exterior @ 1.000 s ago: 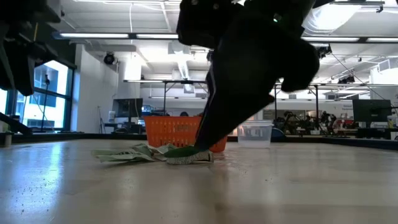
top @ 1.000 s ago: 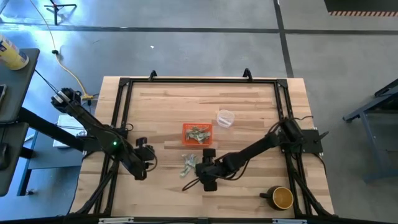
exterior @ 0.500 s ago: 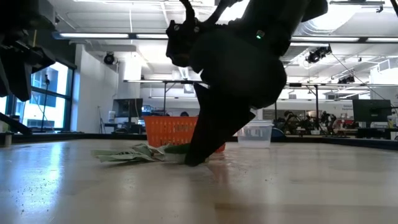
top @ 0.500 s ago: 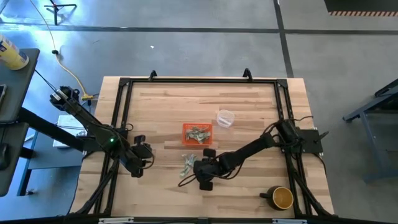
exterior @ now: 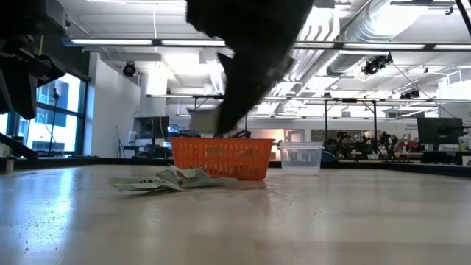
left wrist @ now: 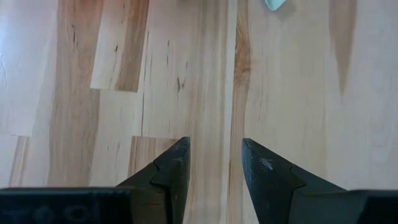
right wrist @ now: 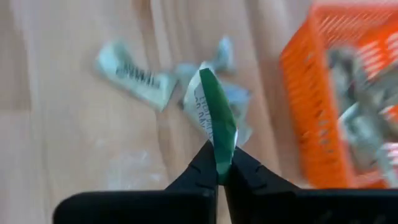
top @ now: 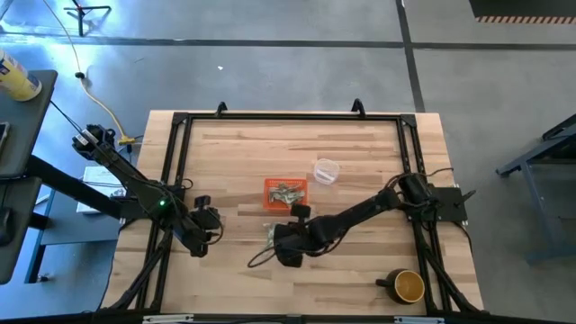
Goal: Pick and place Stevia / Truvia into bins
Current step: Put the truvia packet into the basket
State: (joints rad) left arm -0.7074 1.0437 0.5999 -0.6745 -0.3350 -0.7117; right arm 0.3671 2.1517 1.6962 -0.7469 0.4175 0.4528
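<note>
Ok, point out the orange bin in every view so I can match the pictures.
High view: the orange bin sits mid-table, just beyond the right end effector.
Low view: centre of the picture, behind the loose sachets.
Left wrist view: not in it.
Right wrist view: at the picture's right edge, sachets inside.
Shared landmark: the loose sachets beside the bin.

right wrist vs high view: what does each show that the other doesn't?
Right wrist only: the right gripper shut on a green sachet, and the printing on the loose sachets.

High only: the left gripper waiting near the table's left side, the clear cup, the mug.

Both: the orange bin holding sachets, with the loose pile beside it on the table.
</note>
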